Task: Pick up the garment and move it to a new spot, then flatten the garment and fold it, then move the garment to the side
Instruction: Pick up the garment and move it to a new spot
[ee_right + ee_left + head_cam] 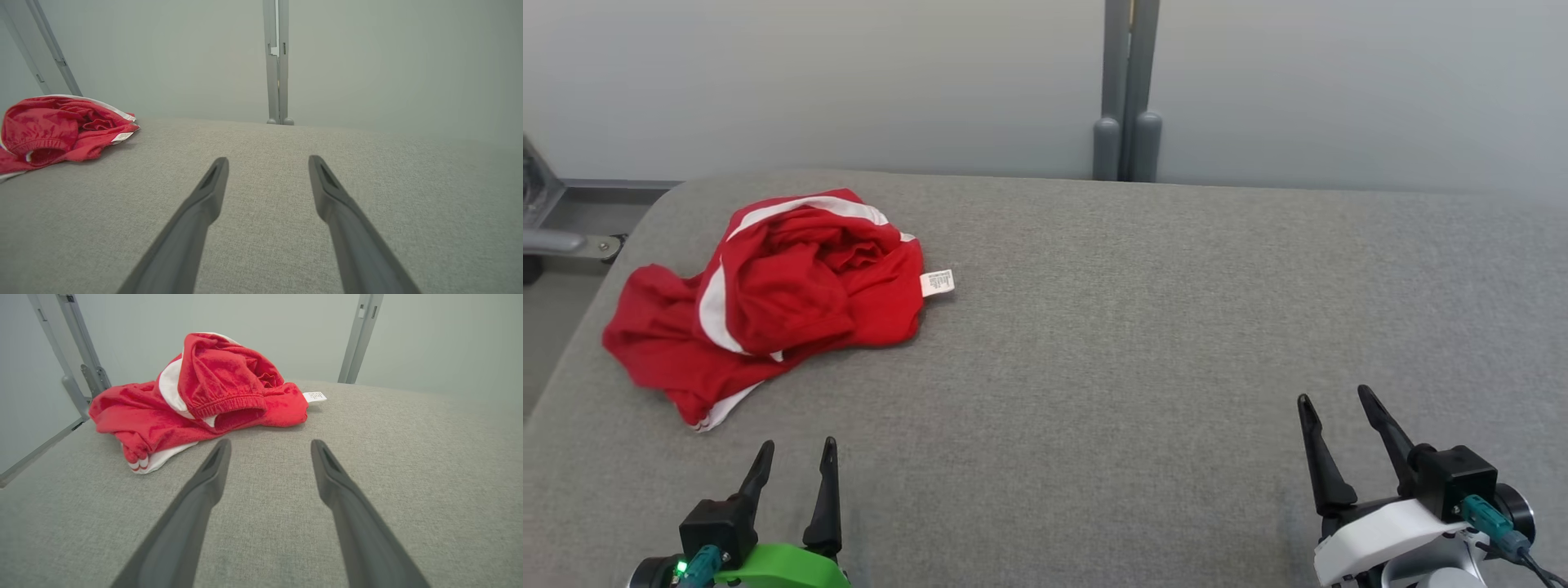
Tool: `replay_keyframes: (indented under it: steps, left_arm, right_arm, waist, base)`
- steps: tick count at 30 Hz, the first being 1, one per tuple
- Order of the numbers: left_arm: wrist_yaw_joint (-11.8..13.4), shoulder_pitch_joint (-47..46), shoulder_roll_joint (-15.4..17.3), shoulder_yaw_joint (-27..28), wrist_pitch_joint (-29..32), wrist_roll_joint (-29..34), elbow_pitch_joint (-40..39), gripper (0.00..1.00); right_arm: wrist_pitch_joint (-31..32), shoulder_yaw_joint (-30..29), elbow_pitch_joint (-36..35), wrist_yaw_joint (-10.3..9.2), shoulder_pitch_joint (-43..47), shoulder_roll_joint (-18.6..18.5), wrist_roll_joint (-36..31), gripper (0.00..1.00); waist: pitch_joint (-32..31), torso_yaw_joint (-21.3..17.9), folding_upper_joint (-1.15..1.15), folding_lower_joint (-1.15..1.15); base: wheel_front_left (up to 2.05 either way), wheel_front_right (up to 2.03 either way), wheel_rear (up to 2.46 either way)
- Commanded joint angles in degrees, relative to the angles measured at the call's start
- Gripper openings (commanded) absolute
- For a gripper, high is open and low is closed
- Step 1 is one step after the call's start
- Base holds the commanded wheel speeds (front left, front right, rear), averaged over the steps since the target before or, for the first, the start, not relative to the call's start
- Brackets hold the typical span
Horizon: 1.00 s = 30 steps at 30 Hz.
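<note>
A crumpled red garment (776, 294) with white stripes and a white tag lies bunched at the far left of the grey surface (1135, 327). My left gripper (798, 445) stands open near the front edge, a short way in front of the heap, with nothing between its fingers. In the left wrist view the garment (212, 396) lies just beyond the gripper (270, 444), slightly to its left. My right gripper (1333, 396) is open at the front right, far from the cloth. In the right wrist view the garment (53, 126) shows at the far left, well away from the gripper (267, 159).
The grey fabric surface ends at a rounded left edge (596, 269) close to the garment. A pale wall with a grey vertical post (1129, 90) rises behind the far edge. Metal frame parts (556, 237) stand past the left edge.
</note>
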Motion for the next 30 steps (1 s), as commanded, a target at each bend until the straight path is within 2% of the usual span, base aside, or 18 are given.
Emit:
replay_keyframes:
  steps: [1,7,12,22,30]
  left_arm:
    - [-0.18,-0.58,0.21,0.51,-0.03,0.09,-0.06,1.0]
    - [-0.18,0.71,0.18,2.24,-0.02,-0.13,-0.03,1.0]
    - [-0.18,1.87,0.04,3.82,-0.02,-0.15,-0.4,1.0]
    - [-0.18,2.2,-0.36,5.24,-0.02,-0.15,-1.31,1.0]
    - [-0.18,-3.19,-0.52,4.23,-0.02,-1.83,-0.64,1.0]
  right_arm:
    - [-0.2,0.41,-0.02,0.0,0.19,0.17,0.01,1.0]
    - [-0.2,2.07,0.53,0.0,-0.52,0.37,0.35,1.0]
    - [-0.2,3.11,0.86,0.0,-0.98,0.4,0.41,1.0]
    - [-0.2,3.72,0.5,0.0,-0.43,0.11,0.69,1.0]
    - [-0.2,3.06,-0.02,0.0,-0.16,-1.16,0.71,1.0]
  waist:
    - [-0.54,3.85,0.0,0.0]
    - [-1.27,8.93,0.0,0.0]
    - [-1.62,11.3,0.0,0.0]
    - [-1.22,11.33,0.0,0.0]
    - [0.94,10.42,0.0,0.0]
  base:
    - [0.0,0.0,0.0]
    - [0.0,0.0,0.0]
    - [0.0,0.0,0.0]
    - [0.0,0.0,0.0]
    - [0.0,0.0,0.0]
